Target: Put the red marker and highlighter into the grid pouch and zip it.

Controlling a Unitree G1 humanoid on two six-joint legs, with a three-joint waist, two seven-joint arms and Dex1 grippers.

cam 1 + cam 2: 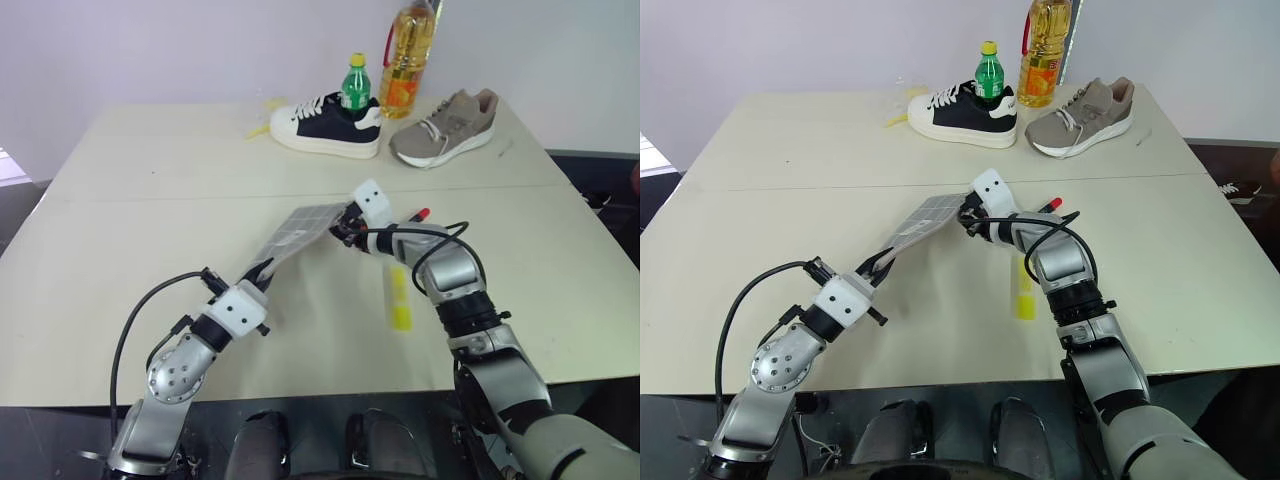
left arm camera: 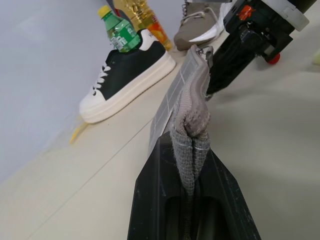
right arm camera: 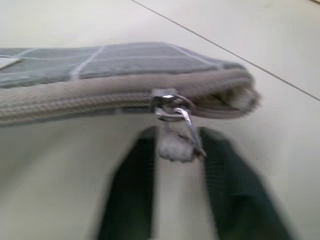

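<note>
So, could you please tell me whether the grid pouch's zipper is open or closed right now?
Mostly closed: on the grid pouch, the zipper slider sits near one end, with the zipped line running away from it. Past it a short stretch gapes.

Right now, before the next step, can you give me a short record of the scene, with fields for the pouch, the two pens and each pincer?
grid pouch: lifted off the table, stretched between both pincers
left pincer: shut on the pouch's near end
right pincer: at the far end, closing around the zipper pull
red marker: on the table, partly hidden behind the right arm
highlighter: on the table beside the right forearm
pens in pouch: none yet
</note>
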